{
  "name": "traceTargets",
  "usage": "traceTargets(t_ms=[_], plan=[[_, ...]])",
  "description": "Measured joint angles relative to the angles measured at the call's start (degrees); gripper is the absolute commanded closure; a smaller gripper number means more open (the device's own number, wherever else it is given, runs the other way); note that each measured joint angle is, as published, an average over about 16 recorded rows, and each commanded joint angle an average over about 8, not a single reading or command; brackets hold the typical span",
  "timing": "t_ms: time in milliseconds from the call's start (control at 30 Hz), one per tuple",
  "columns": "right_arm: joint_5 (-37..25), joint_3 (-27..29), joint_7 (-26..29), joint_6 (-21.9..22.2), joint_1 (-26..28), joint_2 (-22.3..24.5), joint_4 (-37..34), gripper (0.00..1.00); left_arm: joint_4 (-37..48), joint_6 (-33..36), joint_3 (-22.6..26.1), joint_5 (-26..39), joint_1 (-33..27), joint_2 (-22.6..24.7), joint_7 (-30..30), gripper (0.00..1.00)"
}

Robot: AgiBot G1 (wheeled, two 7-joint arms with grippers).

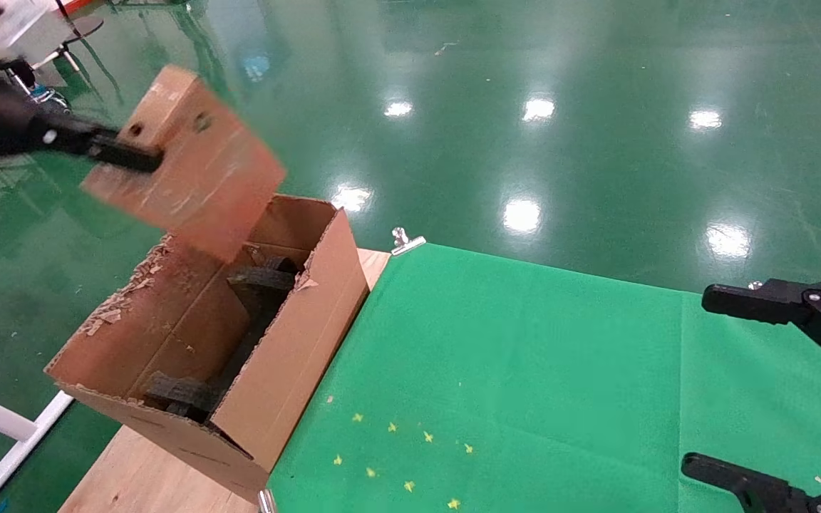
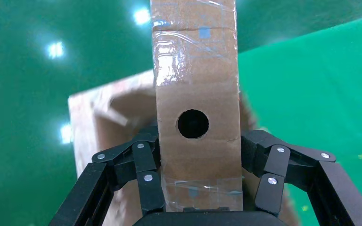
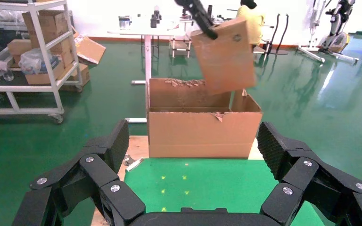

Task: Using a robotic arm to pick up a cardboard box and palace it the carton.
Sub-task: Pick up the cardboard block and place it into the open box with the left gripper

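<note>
Left gripper (image 2: 199, 188) has the box (image 1: 189, 160) clamped, jaws pressing its two long sides, round hole facing the wrist camera. The box hangs tilted in the air, just above the carton's (image 1: 289, 356) far end, touching nothing below. The carton sits open at the desk's (image 1: 147, 474) left edge, beside the green cloth (image 1: 524, 370); ragged torn flaps along its left wall, black foam blocks (image 1: 262, 279) at the far end and more foam (image 1: 181, 395) at the near end. Right gripper (image 3: 198, 155) waits over the desk's right edge, jaws spread wide, holding nothing.
</note>
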Motion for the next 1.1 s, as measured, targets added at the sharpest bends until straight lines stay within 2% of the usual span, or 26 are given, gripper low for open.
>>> traceTargets(t_ms=[233, 533, 1100], plan=[[0.01, -0.02, -0.01, 0.01, 0.00, 0.01, 0.00, 0.00, 10.73, -2.68, 0.88, 1.94, 1.26, -0.96, 6.29, 1.00], [0.03, -0.04, -0.02, 0.02, 0.01, 0.01, 0.00, 0.00, 20.71, -6.29, 1.51, 2.79, 3.98, -0.55, 11.35, 1.00], [0.05, -0.08, -0.04, 0.03, 0.02, 0.03, 0.00, 0.00, 30.82, -12.22, 1.17, 1.99, 10.20, 2.22, 15.17, 1.00]])
